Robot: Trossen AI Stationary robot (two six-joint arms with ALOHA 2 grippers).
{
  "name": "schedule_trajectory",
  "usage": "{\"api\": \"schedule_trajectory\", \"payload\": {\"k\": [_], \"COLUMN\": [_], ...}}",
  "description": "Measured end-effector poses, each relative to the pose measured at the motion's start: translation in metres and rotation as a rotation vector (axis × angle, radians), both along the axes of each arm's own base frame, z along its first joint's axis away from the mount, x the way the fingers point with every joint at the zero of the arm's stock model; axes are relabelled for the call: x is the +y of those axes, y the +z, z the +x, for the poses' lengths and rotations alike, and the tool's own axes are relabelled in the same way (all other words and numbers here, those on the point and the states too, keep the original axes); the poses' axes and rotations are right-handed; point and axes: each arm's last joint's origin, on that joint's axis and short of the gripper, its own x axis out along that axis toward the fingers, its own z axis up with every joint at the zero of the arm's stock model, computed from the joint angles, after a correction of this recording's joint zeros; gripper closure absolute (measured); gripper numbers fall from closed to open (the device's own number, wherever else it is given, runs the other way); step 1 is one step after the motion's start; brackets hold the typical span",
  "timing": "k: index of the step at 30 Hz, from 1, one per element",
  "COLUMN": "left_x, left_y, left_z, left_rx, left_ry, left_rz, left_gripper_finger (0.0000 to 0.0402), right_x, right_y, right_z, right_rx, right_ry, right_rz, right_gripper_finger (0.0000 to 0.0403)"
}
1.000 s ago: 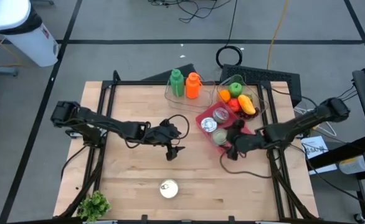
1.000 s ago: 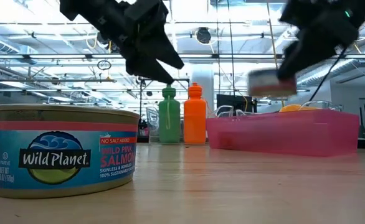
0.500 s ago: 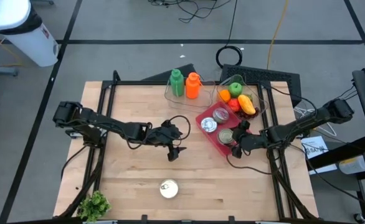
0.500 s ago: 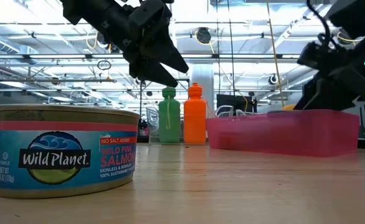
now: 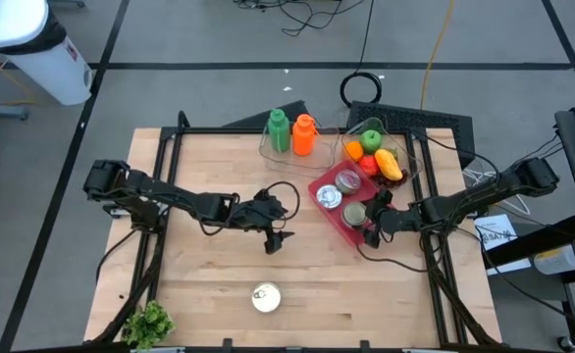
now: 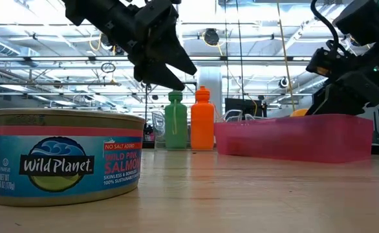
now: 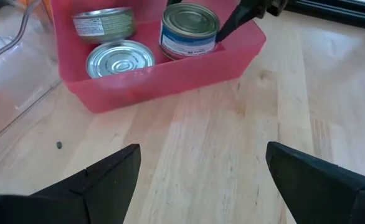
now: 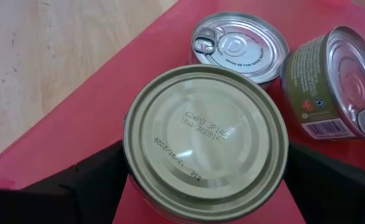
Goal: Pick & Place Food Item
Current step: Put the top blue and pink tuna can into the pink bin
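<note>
A pink tray (image 5: 319,182) at the table's right holds three cans. The nearest, a gold-topped can (image 8: 204,143), stands upright on the tray's floor (image 7: 189,28). My right gripper (image 5: 368,224) reaches into the tray from the right, one finger on either side of that can, jaws wide. A silver-topped can (image 8: 238,43) stands beyond it, and an olive-labelled can (image 8: 329,81) stands upright. My left gripper (image 5: 273,242) hangs open over the middle of the table, holding nothing. A salmon can (image 5: 266,297) stands near the front edge. My right gripper's fingers (image 8: 89,180) flank the gold-topped can's side wall (image 8: 132,168), slanting down from the table's right. The can rests on the tray floor. Whether the fingers touch it, I cannot tell.
A green bottle (image 5: 279,130) and an orange bottle (image 5: 304,135) stand at the far edge beside a clear bin of fruit (image 5: 376,152). Lettuce (image 5: 148,324) lies at the near left corner. Bare wood lies between my left gripper and the tray.
My right gripper has sunk with the gold-topped can from above the tray into its near right part, drawing a little toward the table's right edge. The can, carried clear of the tray a second ago, now stands on the tray floor.
</note>
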Motion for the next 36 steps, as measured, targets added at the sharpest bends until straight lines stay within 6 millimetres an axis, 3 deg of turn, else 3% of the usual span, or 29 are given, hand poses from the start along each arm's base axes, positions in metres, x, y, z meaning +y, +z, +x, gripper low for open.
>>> {"api": "schedule_trajectory", "payload": {"k": [2,5,10,15,20,29,33,36], "left_x": [0.000,0.000,-0.001,-0.001,-0.001,-0.001,-0.001,-0.002], "left_y": [0.000,0.000,-0.001,0.000,0.000,0.000,0.002,0.010], "left_z": [0.000,0.000,0.000,0.000,-0.001,0.000,0.001,0.007], "left_rx": [0.000,0.001,0.009,0.008,0.008,0.007,-0.024,-0.129], "left_ry": [0.007,-0.001,-0.014,-0.015,-0.016,-0.016,-0.017,-0.033], "left_rz": [-0.010,0.001,0.016,0.017,0.017,0.017,0.014,0.025], "left_gripper_finger": [0.0046,0.0046,0.0046,0.0046,0.0046,0.0046,0.0046,0.0046], "right_x": [0.000,0.000,0.001,0.004,0.004,-0.001,0.003,0.001], "right_y": [0.000,0.001,0.007,0.012,0.013,0.015,0.015,0.016], "right_z": [0.000,-0.001,-0.002,0.000,0.001,0.001,0.002,0.003], "right_rx": [-0.002,0.001,-0.038,-0.089,-0.087,-0.127,-0.118,-0.136], "right_ry": [-0.004,0.027,0.080,0.134,0.158,0.021,0.129,0.084], "right_rz": [0.003,-0.020,0.024,0.097,0.039,-0.035,0.017,-0.004], "right_gripper_finger": [0.0021,0.0054,0.0054,0.0018,0.0046,0.0016,0.0021,0.0016]}}
